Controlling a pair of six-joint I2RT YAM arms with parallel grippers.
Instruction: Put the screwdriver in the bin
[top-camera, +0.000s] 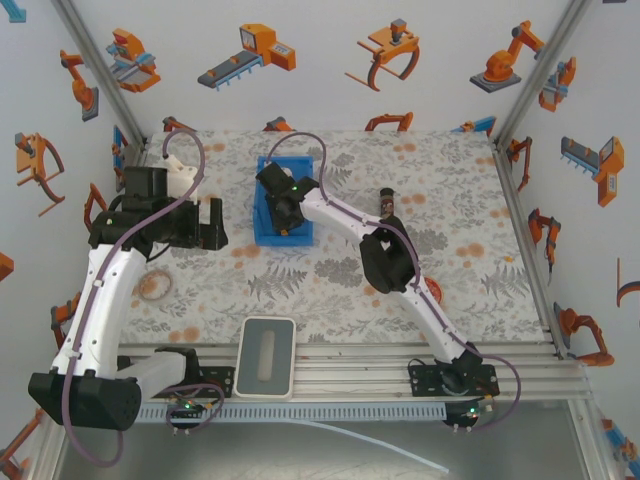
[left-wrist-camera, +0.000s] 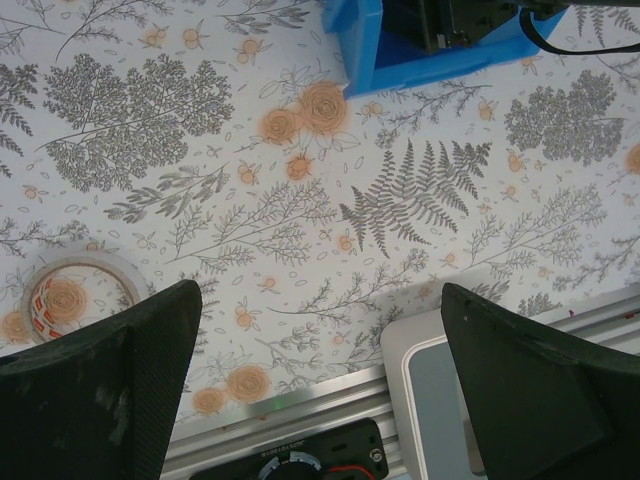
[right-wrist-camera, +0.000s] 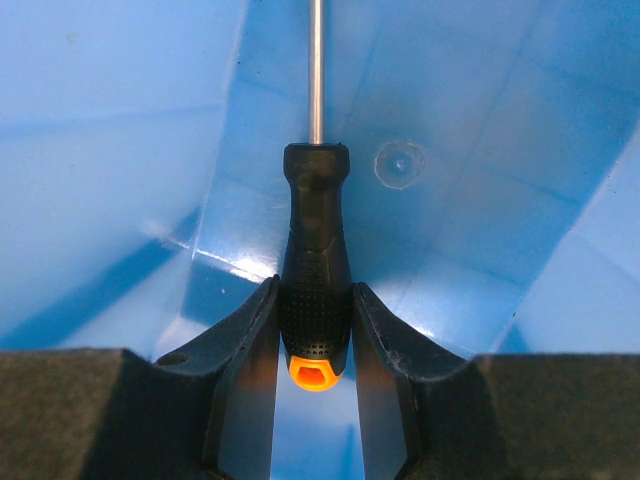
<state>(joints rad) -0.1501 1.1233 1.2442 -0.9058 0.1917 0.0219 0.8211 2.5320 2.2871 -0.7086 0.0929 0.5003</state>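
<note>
Top: I see the right gripper (top-camera: 285, 208) down inside the bin (top-camera: 262, 232), with the left gripper (top-camera: 203, 225) beside it. 
Left wrist: jaws wide apart over the table (left-wrist-camera: 300, 250), tape roll (left-wrist-camera: 75, 300) nearby. 
Right wrist: jaws clamped on the screwdriver (right-wrist-camera: 315, 270) handle, within the bin walls.

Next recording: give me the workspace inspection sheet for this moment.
Surface: floral-print table, nothing spilled.
Job's things: screwdriver held inside the blue bin, shaft pointing deeper into it.
Clutter: tape roll, brown bottle, white-rimmed grey pad, all outside the bin.
Grippers: left gripper open, above the table; right gripper shut on the screwdriver's handle.
Cables: purple cable along each arm.
Surroundings: white walls with orange robot pictures; aluminium frame.
</note>
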